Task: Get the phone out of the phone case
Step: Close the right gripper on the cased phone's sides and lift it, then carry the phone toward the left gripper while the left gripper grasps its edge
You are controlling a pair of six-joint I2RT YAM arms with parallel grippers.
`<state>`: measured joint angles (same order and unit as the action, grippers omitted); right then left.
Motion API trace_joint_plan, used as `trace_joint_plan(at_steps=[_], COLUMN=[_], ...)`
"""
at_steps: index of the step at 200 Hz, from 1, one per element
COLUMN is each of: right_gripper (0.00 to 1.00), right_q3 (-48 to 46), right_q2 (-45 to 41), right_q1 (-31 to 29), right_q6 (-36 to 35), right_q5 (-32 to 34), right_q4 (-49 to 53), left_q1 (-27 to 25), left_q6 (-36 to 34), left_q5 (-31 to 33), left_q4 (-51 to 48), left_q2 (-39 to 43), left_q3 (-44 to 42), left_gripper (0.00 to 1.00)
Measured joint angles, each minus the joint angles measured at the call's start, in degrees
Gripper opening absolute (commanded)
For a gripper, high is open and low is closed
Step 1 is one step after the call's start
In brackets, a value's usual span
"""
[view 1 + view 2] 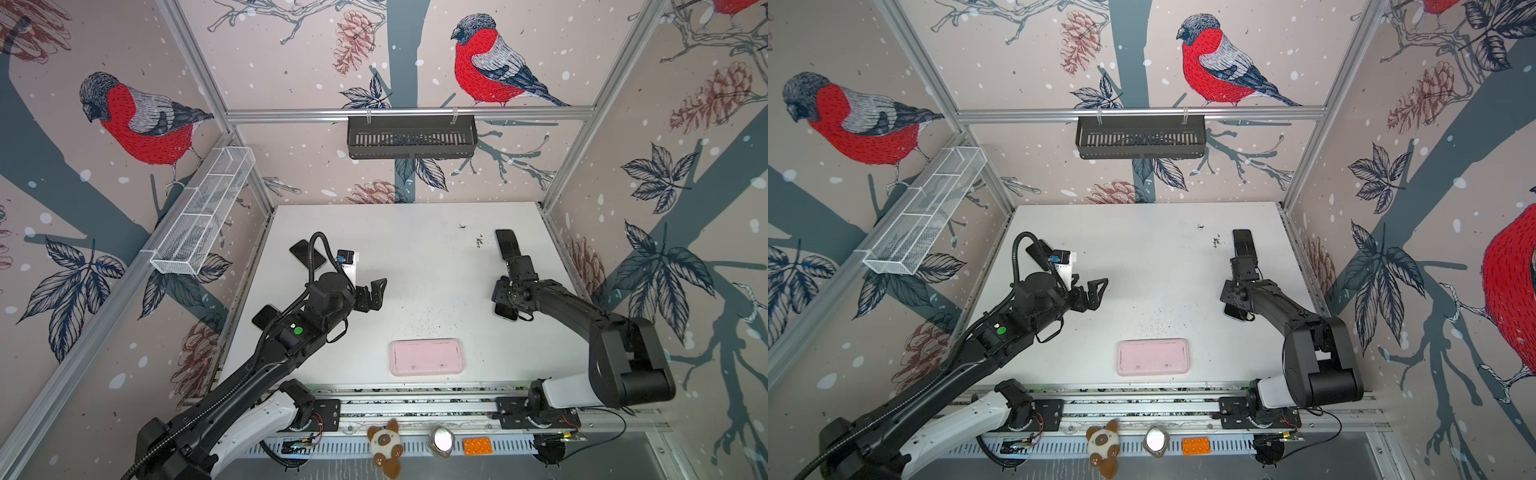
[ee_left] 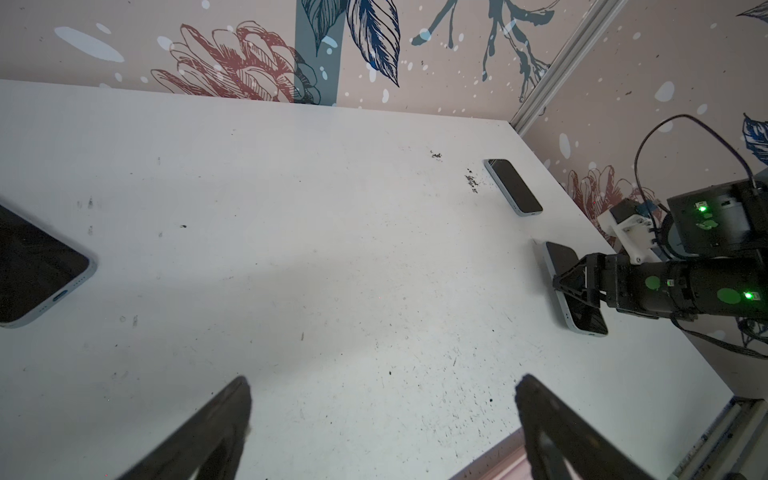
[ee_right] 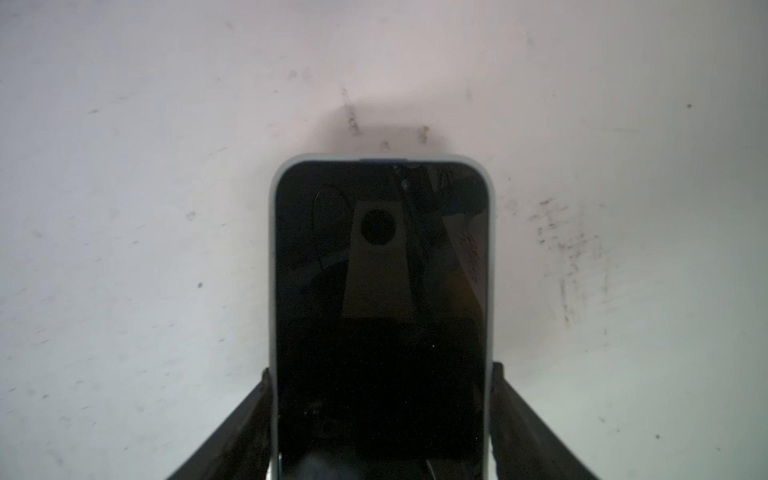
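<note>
Where the rail runs along the front edge of the surface (image 1: 415, 249), a plush cat (image 1: 384, 446), a shiny round piece (image 1: 441, 439) and an orange brick (image 1: 478, 446) sit in a row, off the surface.

Just inside the front edge, right of middle: pink phone case (image 1: 427, 357), flat, open side up, long side parallel to that edge, well apart from both pincers. Same in both top views.

Further in, the left pincer (image 1: 372, 294) is released, jaws wide, and hangs over the left half. The left wrist view shows its fingers (image 2: 232, 415) spread with bare surface and a corner of the pink case between.

Under that arm, by the left edge, the left-edge phone (image 1: 266, 316) lies mostly hidden.

At similar depth near the right edge, the right pincer (image 3: 382, 370) is clenched on the phone (image 3: 380, 270): screen up, one finger on each long edge, free end toward the back edge. From the left wrist view it looks lifted a little off the surface.

Beyond it, toward the back right corner: far-right phone (image 1: 508, 245), screen up, lying free.

Opposite, near the left edge: far-left phone (image 1: 305, 254), partly behind the left arm's cable.

Walls: white wire basket (image 1: 203, 212) on the left, black basket (image 1: 411, 137) on the back rail.
</note>
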<state>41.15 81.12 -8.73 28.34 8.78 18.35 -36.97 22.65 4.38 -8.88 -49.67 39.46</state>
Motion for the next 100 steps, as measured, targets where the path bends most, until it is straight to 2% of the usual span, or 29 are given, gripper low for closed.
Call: trace_joint_plan(at_steps=[54,100], right_gripper=[0.54,0.54], right_q3=[-1.3,-0.2], right_q2=[-4.2,-4.2], right_q1=[-6.4,-17.0], right_q6=[-1.4,-3.0], right_q5=[-3.0,-5.4], right_q4=[-2.1,-5.3], left_q1=[0.0,0.0], left_q6=[3.2,8.8], left_q5=[-5.9,-14.8], left_q4=[6.0,15.8], left_q2=[-2.6,-9.1], left_q3=[-3.7,-5.4], left_gripper=[0.98,0.98])
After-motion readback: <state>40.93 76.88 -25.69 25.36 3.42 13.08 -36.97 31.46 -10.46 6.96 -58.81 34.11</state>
